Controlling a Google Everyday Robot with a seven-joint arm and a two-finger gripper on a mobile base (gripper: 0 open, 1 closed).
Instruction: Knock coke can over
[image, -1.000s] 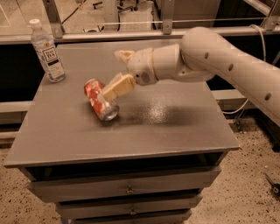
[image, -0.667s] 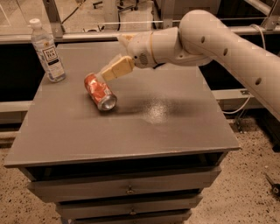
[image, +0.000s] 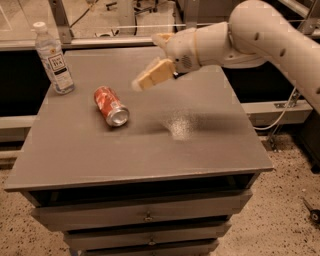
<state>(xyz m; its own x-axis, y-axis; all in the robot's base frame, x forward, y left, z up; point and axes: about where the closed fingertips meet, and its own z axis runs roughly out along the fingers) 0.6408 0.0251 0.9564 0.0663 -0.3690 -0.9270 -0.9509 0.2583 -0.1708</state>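
Observation:
The coke can (image: 110, 106) is red-orange with a silver top. It lies on its side on the left half of the grey table (image: 200, 150), its top facing the front. My gripper (image: 139, 83) hangs in the air above the table, up and to the right of the can and apart from it. Its tan fingers (image: 152, 76) point down-left and hold nothing.
A clear plastic water bottle (image: 54, 59) with a white cap stands upright at the table's back left corner. The table is a drawer cabinet with drawers (image: 145, 216) below its front edge. A cable (image: 280, 115) hangs at the right.
The gripper has lifted up and moved right, away from the can. The can has settled on its side at the same spot.

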